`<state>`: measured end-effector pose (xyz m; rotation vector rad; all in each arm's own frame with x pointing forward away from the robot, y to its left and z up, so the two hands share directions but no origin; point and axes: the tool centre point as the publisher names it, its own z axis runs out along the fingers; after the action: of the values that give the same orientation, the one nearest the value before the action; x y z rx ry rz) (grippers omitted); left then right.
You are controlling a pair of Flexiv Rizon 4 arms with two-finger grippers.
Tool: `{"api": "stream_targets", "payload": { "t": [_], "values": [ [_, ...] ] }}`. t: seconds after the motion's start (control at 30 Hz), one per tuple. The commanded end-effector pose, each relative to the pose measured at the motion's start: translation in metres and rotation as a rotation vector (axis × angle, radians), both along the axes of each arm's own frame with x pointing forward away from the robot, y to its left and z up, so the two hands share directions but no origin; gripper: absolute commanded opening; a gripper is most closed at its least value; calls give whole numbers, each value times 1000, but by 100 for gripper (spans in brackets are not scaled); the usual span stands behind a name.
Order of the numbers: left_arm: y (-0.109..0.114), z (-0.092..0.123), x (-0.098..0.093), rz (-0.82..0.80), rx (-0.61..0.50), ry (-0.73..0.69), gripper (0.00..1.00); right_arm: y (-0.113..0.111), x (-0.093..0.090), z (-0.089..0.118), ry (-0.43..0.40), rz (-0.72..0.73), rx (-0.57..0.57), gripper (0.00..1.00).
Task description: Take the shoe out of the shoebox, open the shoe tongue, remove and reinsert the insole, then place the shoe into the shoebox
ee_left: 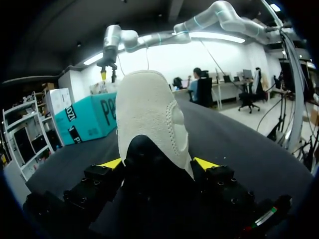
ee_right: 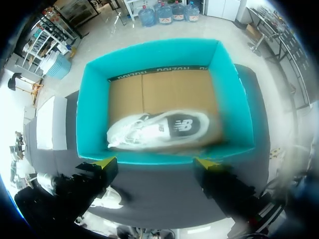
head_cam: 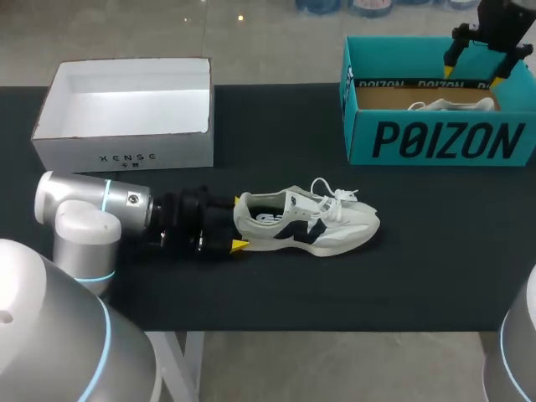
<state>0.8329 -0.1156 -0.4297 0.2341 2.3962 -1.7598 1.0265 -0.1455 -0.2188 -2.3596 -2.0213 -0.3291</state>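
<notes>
far left on the counter: a white box, open on top. not needed for this step.

next along, the left gripper, closed on the heel of the shoe, one yellow tip on each side. same thing from the left wrist: the pale heel snug between the two tips. shoe out of its box, resting near the middle of the counter, toe toward the right, laces loose on top.

likely step in hand: opening the tongue. hold the heel firm, no wobble. no harder squeeze, no lift, no twist. bring the other gripper over slowly, from above. aim for the tongue itself, under the laces, not for the laces alone. pinch only the top edge. pull up and toward the toe, a little at a time. stop at the first tug on the whole shoe.

far right: the teal shoebox, with a second shoe sitting upright on the cardboard floor. above it, the right gripper, wide open, holding nothing. rise clear of the box wall first, then cross over. no bumping the wall or the second shoe on the way.
</notes>
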Motion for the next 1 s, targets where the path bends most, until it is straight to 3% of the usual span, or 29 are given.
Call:
{"api": "stream_targets", "payload": {
  "t": [0.03, 0.2, 0.4, 0.77, 1.0],
  "values": [
    [0, -2, 0, 3, -1, -3, 0, 47, -35, 21, -12, -37, -82, 100],
    [0, -2, 0, 3, -1, -3, 0, 93, -71, 25, 17, -53, -126, 100],
    [0, -2, 0, 3, -1, -3, 0, 142, -105, 8, 53, -86, -211, 100],
    [0, -2, 0, 3, -1, -3, 0, 207, -131, -17, 37, -130, -477, 100],
    [0, -2, 0, 3, -1, -3, 0, 226, -151, -21, 58, -151, -575, 100]
  ]
}}
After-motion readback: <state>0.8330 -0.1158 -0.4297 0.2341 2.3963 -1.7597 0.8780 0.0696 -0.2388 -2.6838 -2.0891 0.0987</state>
